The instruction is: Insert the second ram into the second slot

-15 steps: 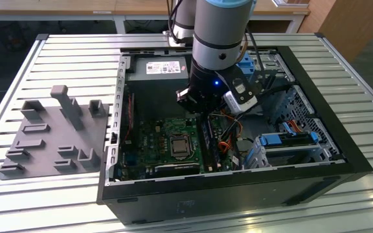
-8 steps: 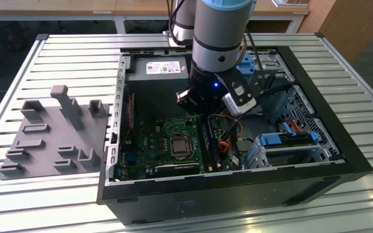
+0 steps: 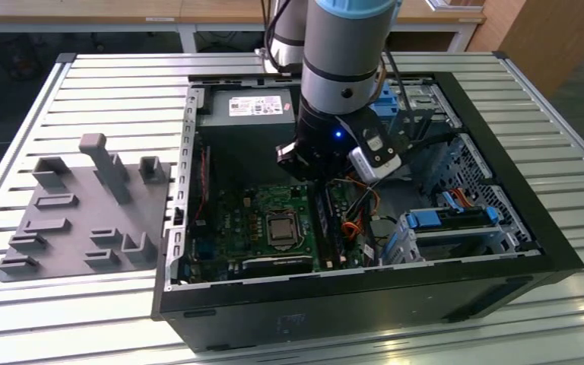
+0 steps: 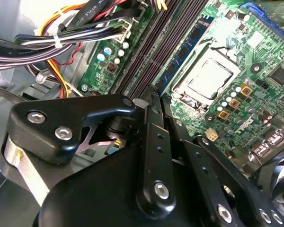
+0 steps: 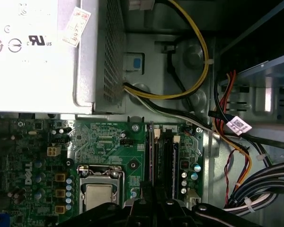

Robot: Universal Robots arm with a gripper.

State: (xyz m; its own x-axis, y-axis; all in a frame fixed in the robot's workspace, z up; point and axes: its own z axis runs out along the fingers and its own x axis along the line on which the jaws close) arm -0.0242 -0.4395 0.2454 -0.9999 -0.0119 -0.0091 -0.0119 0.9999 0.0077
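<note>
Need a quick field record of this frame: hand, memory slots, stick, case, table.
case: open, lying on the slatted table
memory slots: dark, beside the processor socket
memory stick: blue-green, standing in the slot nearest the socket
hand: inside the case, at the memory slots; load cannot be told
grey fixture: on the table, at the exterior view's left of the case
</note>
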